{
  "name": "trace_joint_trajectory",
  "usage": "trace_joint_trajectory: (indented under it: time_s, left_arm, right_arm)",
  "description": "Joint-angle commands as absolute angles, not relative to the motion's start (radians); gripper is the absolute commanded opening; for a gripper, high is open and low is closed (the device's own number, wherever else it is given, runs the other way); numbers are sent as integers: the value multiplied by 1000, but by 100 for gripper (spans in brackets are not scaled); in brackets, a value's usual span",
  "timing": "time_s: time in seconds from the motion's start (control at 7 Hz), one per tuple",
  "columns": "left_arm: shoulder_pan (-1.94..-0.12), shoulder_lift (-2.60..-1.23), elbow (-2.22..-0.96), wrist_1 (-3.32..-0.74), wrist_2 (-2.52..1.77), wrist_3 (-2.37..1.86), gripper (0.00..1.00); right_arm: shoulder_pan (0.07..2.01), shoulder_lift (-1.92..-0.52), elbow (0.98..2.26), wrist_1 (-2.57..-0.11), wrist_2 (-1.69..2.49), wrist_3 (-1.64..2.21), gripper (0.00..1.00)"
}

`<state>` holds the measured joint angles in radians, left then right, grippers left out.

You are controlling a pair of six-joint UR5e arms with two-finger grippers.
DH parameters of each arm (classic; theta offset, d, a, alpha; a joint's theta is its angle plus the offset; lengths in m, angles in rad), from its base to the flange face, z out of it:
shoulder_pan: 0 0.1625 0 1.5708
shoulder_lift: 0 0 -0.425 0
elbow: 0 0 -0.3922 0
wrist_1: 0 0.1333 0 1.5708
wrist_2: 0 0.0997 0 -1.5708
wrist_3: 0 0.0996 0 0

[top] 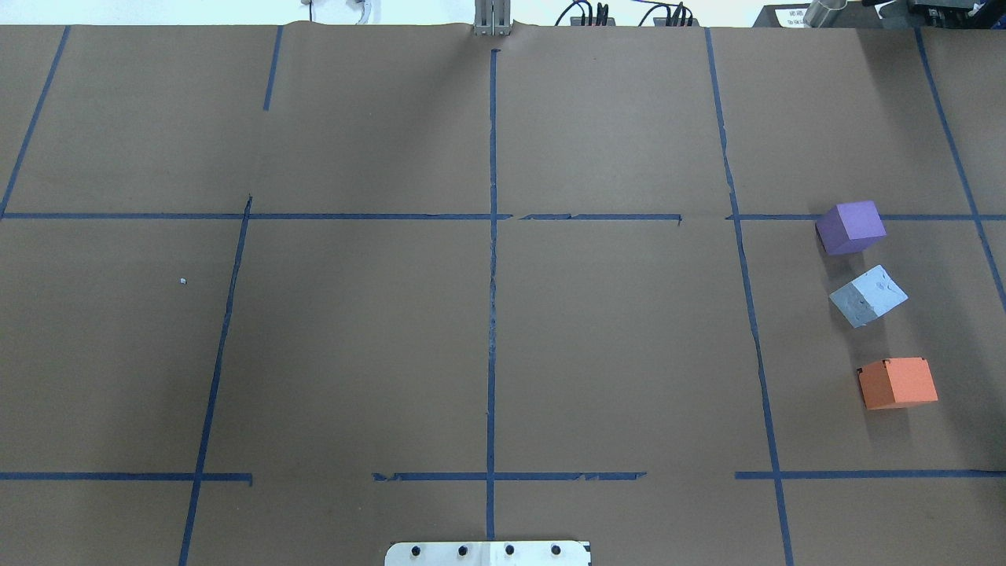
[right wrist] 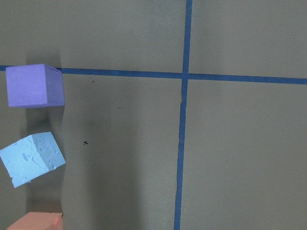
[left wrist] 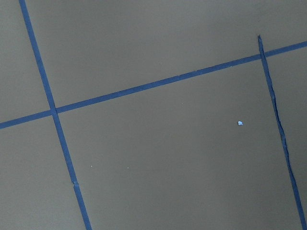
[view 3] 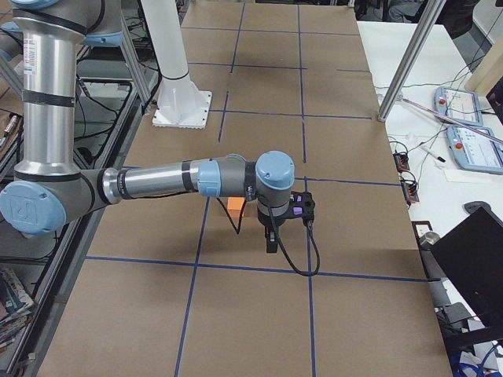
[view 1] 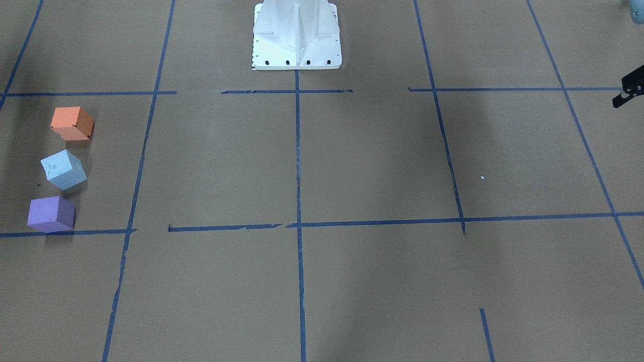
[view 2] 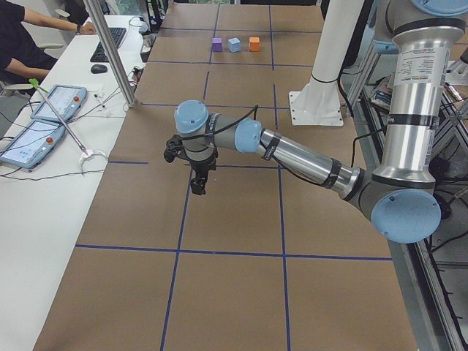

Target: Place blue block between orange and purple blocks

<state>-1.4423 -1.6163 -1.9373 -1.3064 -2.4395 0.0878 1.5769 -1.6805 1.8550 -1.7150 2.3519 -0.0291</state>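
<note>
The orange block, the light blue block and the purple block stand in a row on the brown table, with the blue one in the middle, turned at an angle and apart from both. The overhead view shows the purple, blue and orange blocks at the right. The right wrist view shows the purple and blue blocks and the orange block's edge. My right gripper hangs above the table beside the row; I cannot tell if it is open. My left gripper hangs over bare table far away, with only a black tip in the front view; state unclear.
The white stand stands at the table's middle near edge. Blue tape lines grid the table. A small white speck lies on my left side. A metal post and an operators' desk with tablets border the far edge.
</note>
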Motion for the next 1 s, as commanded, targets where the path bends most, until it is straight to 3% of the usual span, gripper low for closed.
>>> trace_joint_trajectory:
  time_s: [0.0, 0.86]
  left_arm:
    - [-1443, -1621, -1939, -1318, -2437, 90, 100]
    - [-1442, -1620, -1947, -1316, -2436, 94, 100]
  right_arm:
    - [1577, -1677, 1836, -1712, 2353, -31, 100]
    - [1577, -1678, 1812, -1706, 2353, -49, 100]
